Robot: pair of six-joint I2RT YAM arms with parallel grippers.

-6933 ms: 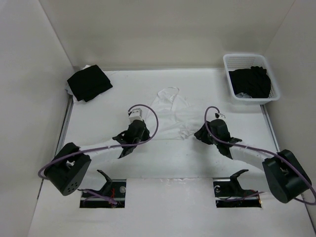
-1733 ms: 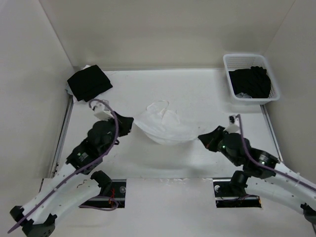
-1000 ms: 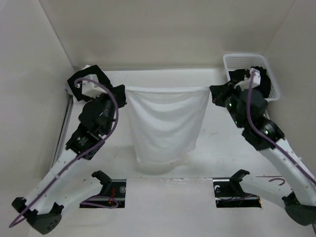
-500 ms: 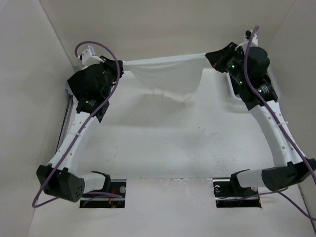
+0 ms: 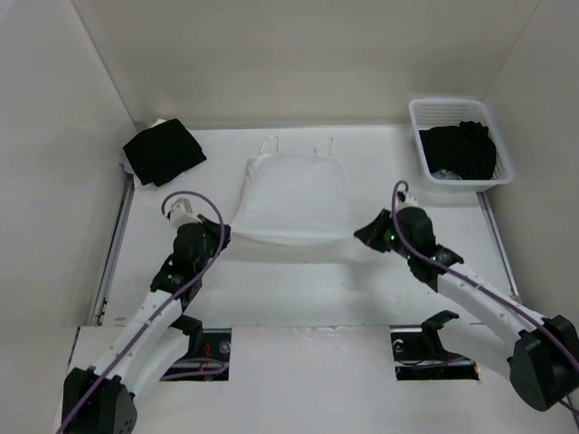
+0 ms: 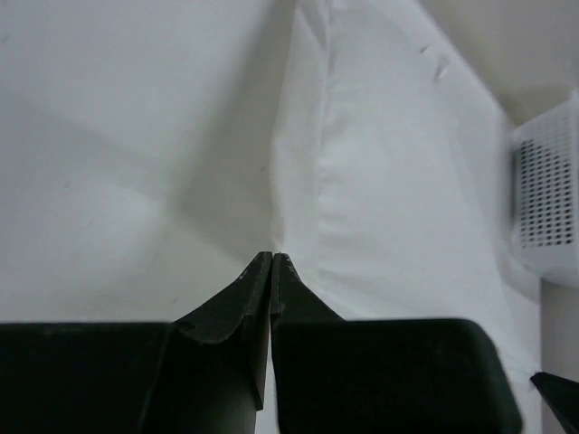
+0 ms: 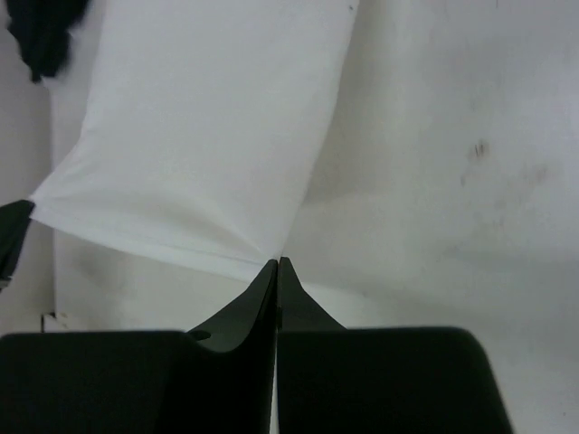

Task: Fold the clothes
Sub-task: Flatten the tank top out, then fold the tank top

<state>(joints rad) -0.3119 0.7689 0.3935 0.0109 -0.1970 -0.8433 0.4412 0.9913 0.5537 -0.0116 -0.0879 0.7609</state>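
Observation:
The clothes, a thin white sleeveless top (image 5: 291,197), lies spread out in the middle of the table, its two narrow straps (image 5: 270,143) pointing to the back wall. Its near hem is stretched taut a little above the table between my two grippers. My left gripper (image 5: 223,233) is shut on the hem's left corner, and in the left wrist view the top (image 6: 380,181) runs away from the closed fingertips (image 6: 272,258). My right gripper (image 5: 359,231) is shut on the right corner, and in the right wrist view the top (image 7: 208,136) spreads to the left of the tips (image 7: 278,262).
A folded black garment (image 5: 163,151) lies at the back left corner. A white plastic basket (image 5: 496,149) holding black clothes (image 5: 463,149) stands at the back right. Low rails run along the table's left (image 5: 116,244) and right sides.
Both arms have come down and back toward the near side from high at the back wall. The top, which hung stretched between them, now lies flat with only its near hem raised.

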